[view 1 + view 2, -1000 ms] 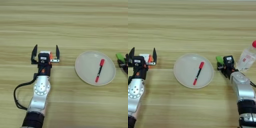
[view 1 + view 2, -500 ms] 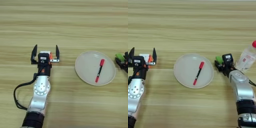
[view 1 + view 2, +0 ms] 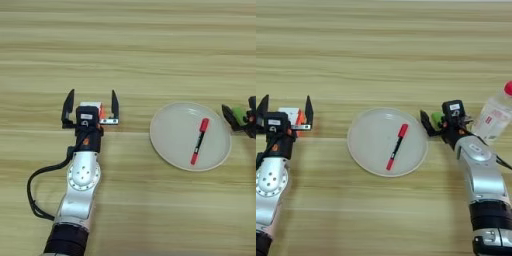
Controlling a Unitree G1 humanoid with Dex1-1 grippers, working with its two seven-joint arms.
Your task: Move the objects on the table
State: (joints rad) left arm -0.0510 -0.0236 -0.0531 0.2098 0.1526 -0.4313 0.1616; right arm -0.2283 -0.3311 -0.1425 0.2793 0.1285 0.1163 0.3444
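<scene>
The round pale plate (image 3: 387, 142) on the light wood-grain table (image 3: 130, 45) holds only a slim red marker pen (image 3: 396, 147). The left gripper (image 3: 90, 105) stands spread above a small multicoloured puzzle cube (image 3: 100, 111); the right gripper (image 3: 437, 122) is releasing a small bright-green block (image 3: 437, 118).

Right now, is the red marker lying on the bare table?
No, the red marker lies inside the round pale plate, not on the table itself.
</scene>
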